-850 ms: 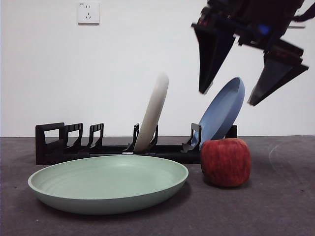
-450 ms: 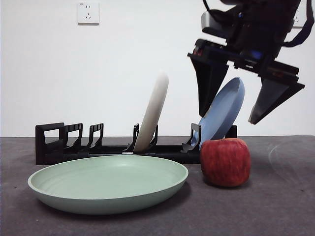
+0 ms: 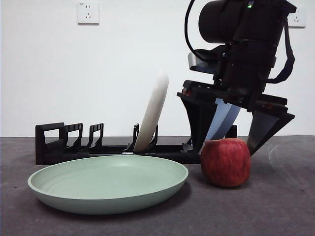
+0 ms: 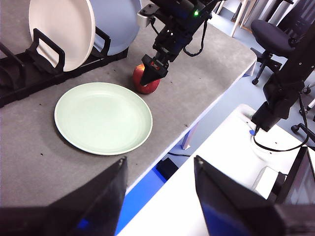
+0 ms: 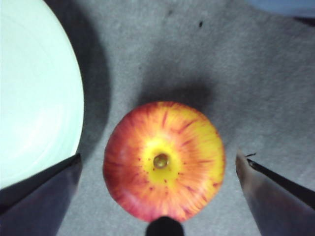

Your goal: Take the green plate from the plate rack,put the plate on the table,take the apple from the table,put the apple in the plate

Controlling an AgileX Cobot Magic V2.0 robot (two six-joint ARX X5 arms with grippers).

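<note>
Right gripper hung wide open, jaws straddling the apple on the table, gripping nothing; green plate beside it lay empty; left gripper open, holding nothing

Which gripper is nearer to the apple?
Right. The right gripper is open astride the apple; the left gripper hangs far off, past the table edge.
</note>
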